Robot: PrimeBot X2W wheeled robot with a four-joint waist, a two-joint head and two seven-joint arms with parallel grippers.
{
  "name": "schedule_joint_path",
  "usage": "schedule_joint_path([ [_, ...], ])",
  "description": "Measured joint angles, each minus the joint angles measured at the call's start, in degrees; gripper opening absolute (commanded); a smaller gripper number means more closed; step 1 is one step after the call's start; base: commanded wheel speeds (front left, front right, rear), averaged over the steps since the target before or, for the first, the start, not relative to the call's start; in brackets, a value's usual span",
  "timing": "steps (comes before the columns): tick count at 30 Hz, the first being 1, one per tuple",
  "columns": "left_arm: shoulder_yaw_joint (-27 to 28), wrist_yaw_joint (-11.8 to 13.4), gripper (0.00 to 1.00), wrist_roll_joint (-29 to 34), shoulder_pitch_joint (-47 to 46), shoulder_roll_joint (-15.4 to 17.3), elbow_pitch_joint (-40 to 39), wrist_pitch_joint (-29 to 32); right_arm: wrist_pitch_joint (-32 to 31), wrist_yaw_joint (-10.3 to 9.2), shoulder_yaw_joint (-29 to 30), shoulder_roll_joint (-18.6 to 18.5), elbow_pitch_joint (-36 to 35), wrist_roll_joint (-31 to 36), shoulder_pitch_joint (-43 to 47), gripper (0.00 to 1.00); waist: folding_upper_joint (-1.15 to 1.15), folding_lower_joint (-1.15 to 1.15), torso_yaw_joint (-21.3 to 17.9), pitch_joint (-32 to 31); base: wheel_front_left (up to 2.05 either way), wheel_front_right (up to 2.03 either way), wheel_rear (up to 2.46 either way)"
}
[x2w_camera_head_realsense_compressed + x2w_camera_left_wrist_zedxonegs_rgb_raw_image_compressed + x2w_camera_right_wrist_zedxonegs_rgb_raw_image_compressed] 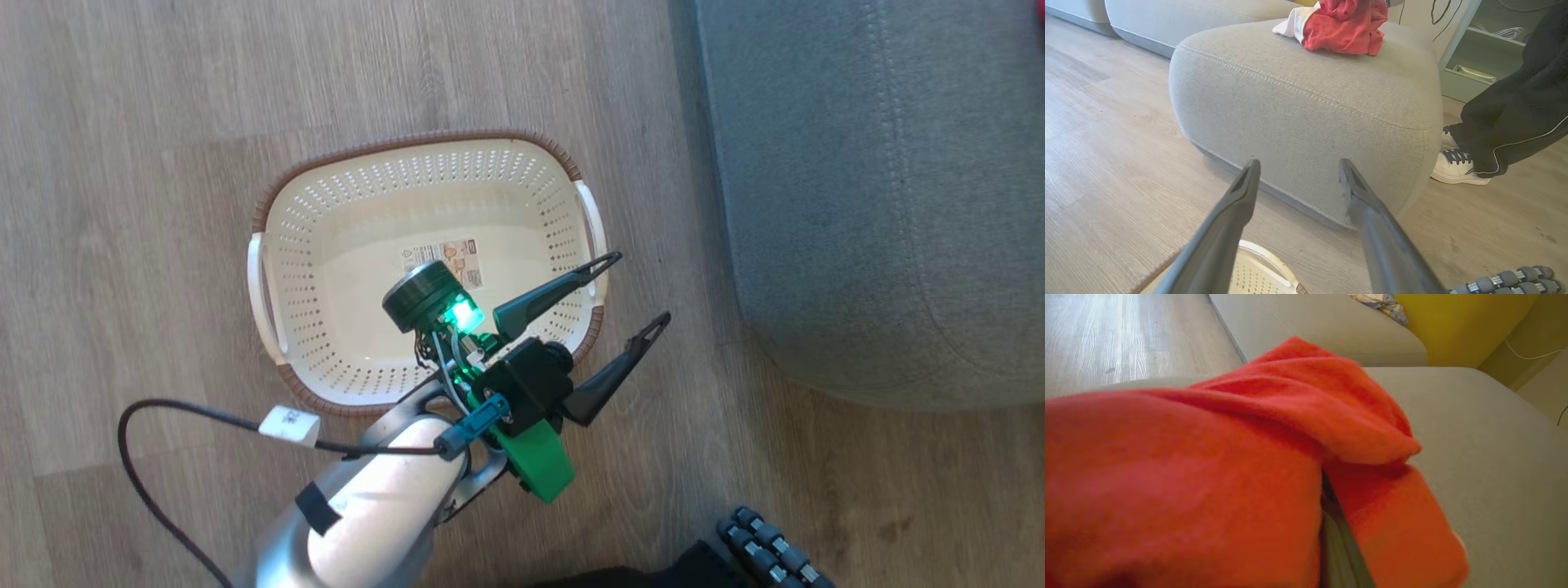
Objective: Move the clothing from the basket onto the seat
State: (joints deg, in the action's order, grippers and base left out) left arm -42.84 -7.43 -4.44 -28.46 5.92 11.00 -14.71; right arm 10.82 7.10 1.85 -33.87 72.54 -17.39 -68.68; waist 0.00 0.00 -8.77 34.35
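- I'm seeing the clothing [1208, 477] bunching over my right gripper [1333, 506], its jaws pinching it over the seat [1474, 437].
- It's draping soft and light; I'm favouring a thick fold.
- My left gripper [641, 287] is hanging spread over the basket [326, 245].

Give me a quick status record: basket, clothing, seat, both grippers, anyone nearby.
basket: empty, on the wood floor beside the seat
seat: grey, with the clothing on its top
clothing: red and white, bunched on the seat; in the right wrist view, red fabric drapes over the fingers
left gripper: open, holding nothing, over the basket's rim on the seat side
right gripper: shut on the clothing, above the seat
person: dark trouser leg and white shoe on the floor close to the seat
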Motion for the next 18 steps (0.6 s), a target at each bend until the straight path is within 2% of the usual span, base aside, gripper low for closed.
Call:
schedule_joint_path([
  [3, 0.0, 0.0, 1.0, 0.0, 0.0, 0.0, 0.3, 0.0, -0.8, 0.0, -0.9, 1.4, 0.9, 0.5, 0.0, 0.0, 0.0, 0.0, 0.1, 0.4, 0.0, 0.0, 0.0],
  [12, 0.1, 0.0, 1.0, 0.4, -0.1, 0.0, 0.6, 0.0, -1.7, 0.0, -1.6, 1.9, 1.7, -1.0, 1.0, 0.0, 0.0, 0.0, 0.0, -0.2, 0.0, 0.0, 0.0],
  [13, 0.1, 0.0, 1.0, 0.4, -0.1, 0.0, 0.6, 0.0, -1.6, 0.0, -1.6, 1.9, 1.8, -1.3, 1.3, 0.35, 0.0, 0.0, -0.1, -0.5, 0.0, 0.0, 0.0],
  [14, 0.1, 0.0, 1.0, 0.4, -0.1, 0.0, 0.6, 0.0, -1.1, 0.0, -1.5, 1.9, 2.0, -1.5, 1.4, 0.87, 0.0, 0.0, -0.1, -0.9, 0.0, 0.0, 0.0],
  [15, 0.1, 0.0, 1.0, 0.4, -0.1, 0.0, 0.7, 0.0, -1.0, 0.0, -1.3, 1.9, 2.1, -1.8, 1.4, 1.0, 0.0, 0.0, -0.2, -1.3, 0.0, 0.0, 0.0],
  [18, 0.1, 0.0, 1.0, 0.4, -0.1, -0.1, 0.8, 0.0, -1.0, 0.0, -1.6, 2.0, 2.2, -2.0, 1.4, 1.0, 0.0, 0.0, -0.4, -2.3, 0.0, 0.0, 0.0],
])
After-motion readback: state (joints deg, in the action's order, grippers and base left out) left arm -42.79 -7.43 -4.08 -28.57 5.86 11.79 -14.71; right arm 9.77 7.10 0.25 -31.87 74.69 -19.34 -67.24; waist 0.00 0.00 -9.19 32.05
